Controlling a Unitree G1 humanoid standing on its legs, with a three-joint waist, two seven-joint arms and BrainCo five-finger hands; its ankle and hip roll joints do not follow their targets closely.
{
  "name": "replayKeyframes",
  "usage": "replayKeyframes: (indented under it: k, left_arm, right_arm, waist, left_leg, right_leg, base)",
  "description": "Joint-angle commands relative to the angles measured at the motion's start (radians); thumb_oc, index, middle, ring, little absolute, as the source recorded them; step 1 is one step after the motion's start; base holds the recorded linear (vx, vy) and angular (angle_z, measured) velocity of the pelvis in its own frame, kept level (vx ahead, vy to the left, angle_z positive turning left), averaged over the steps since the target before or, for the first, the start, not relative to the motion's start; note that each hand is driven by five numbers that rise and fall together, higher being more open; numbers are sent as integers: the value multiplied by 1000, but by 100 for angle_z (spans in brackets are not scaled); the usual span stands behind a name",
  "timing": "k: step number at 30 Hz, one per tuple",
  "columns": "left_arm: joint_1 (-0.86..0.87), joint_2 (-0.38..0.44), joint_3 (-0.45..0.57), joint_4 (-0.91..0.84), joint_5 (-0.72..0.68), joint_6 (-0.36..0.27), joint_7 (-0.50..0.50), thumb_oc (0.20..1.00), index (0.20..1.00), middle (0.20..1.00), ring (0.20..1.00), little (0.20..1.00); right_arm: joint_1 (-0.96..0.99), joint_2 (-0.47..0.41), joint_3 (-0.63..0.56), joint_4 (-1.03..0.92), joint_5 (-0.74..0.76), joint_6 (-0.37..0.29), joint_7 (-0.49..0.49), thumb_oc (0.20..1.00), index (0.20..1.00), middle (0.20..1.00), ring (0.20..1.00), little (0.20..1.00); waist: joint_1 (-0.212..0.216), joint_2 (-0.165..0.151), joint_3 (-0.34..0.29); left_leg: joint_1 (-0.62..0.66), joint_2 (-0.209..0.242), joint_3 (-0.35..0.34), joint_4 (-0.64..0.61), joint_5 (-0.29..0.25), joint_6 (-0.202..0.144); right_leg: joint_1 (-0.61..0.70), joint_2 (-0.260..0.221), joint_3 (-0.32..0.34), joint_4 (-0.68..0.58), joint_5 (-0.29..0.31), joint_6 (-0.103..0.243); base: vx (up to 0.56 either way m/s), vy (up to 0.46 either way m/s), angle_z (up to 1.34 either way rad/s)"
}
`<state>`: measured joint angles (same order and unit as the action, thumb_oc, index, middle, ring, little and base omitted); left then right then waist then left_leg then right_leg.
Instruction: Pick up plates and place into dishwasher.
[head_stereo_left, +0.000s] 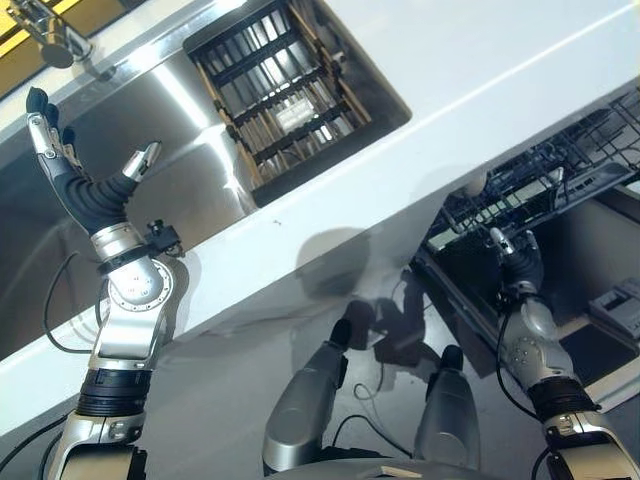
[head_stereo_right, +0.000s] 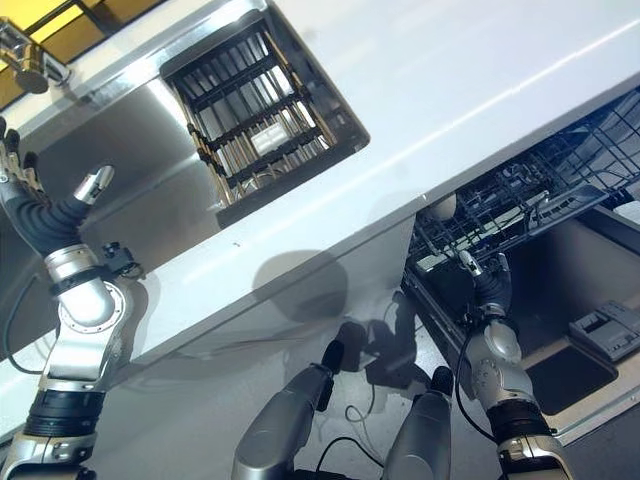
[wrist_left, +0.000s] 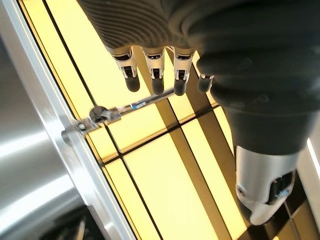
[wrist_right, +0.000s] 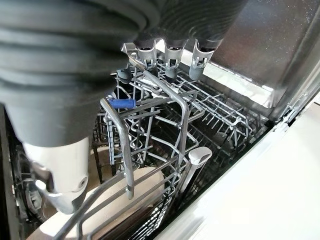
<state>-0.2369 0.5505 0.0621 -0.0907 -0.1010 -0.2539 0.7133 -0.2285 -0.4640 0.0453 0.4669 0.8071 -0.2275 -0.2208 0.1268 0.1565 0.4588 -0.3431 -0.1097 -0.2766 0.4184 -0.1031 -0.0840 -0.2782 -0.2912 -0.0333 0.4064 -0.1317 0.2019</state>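
Note:
A pale plate (wrist_right: 107, 195) stands among the wires of the dishwasher's lower rack (head_stereo_left: 560, 160), and its rim (head_stereo_right: 443, 207) peeks out at the rack's near end. My right hand (head_stereo_left: 515, 255) hangs in front of that rack, open, with its fingers (wrist_right: 170, 62) straight and just short of the wires, holding nothing. Over the steel sink (head_stereo_left: 190, 150), my left hand (head_stereo_left: 85, 195) is raised, open, with fingers (wrist_left: 155, 75) straight, thumb spread and nothing in it.
A dark wire drying rack (head_stereo_left: 290, 95) sits in the sink's far end, with a faucet (head_stereo_left: 50, 40) behind the basin. A white countertop (head_stereo_left: 480, 60) runs between the sink and the dishwasher. The dishwasher door (head_stereo_right: 570, 350) lies open below the rack.

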Motion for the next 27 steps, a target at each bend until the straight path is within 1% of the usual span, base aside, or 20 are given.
replayKeyframes:
  k: [1,5,9,12,15,18,20,23,27]
  left_arm:
    - [51,58,21,10,-1,-52,-14,1000,1000,1000,1000,1000]
    - [67,75,38,11,-7,-66,-46,1000,1000,1000,1000,1000]
    - [68,95,43,17,-16,-70,-76,1000,1000,1000,1000,1000]
    - [66,112,42,32,-27,-75,-108,1000,1000,1000,1000,1000]
    - [71,123,47,45,-37,-84,-145,1000,1000,1000,1000,1000]
    - [88,131,58,54,-44,-87,-183,1000,1000,1000,1000,1000]
    - [88,143,57,55,-51,-90,-201,1000,1000,1000,1000,1000]
    - [73,165,53,55,-70,-86,-232,1000,1000,1000,1000,1000]
    - [61,200,56,55,-94,-75,-268,1000,1000,1000,1000,1000]
  right_arm:
    - [-239,96,101,-172,-114,-114,121,1000,1000,1000,1000,1000]
    - [-221,97,88,-182,-113,-130,138,1000,1000,1000,1000,1000]
    - [-227,90,69,-164,-83,-161,190,1000,1000,1000,1000,1000]
    - [-252,73,55,-135,-39,-167,238,1000,1000,1000,1000,1000]
    - [-260,62,43,-108,-39,-158,229,1000,1000,1000,1000,1000]
    - [-219,68,29,-106,-31,-151,228,1000,1000,1000,1000,1000]
    - [-197,70,27,-105,-27,-146,209,1000,1000,1000,1000,1000]
    - [-177,72,16,-64,-2,-159,183,1000,1000,1000,1000,1000]
    - [-92,76,5,-69,-69,-139,70,1000,1000,1000,1000,1000]
  waist:
    - [77,-106,-17]
    - [90,-115,-41]
    - [103,-124,-79]
    - [111,-132,-111]
    - [117,-140,-142]
    - [119,-152,-172]
    - [120,-161,-179]
    - [126,-172,-182]
    - [115,-202,-188]
  left_leg:
    - [-115,-17,20,197,-139,1]
    - [-95,-14,18,199,-151,3]
    - [-69,-12,14,202,-169,5]
    - [-53,-10,14,216,-191,2]
    - [-39,-5,14,230,-213,-1]
    - [-18,6,15,229,-226,-1]
    - [-15,9,18,235,-235,0]
    - [-27,19,23,261,-251,-2]
    - [-29,43,35,276,-264,-3]
  right_leg:
    - [15,-74,50,-143,187,-33]
    - [48,-85,38,-155,194,-28]
    - [89,-97,30,-173,200,-21]
    - [121,-107,26,-193,210,-13]
    - [151,-114,28,-214,217,-2]
    - [177,-114,36,-234,231,13]
    - [191,-116,44,-252,242,22]
    - [213,-116,44,-284,256,34]
    - [224,-112,48,-333,282,46]
  base:
    - [77,-38,20]
    - [71,-44,16]
    - [83,-59,9]
    - [103,-83,14]
    - [102,-68,8]
    - [88,-67,13]
    - [7,-112,12]
    - [-55,-142,9]
    - [-69,-131,-6]
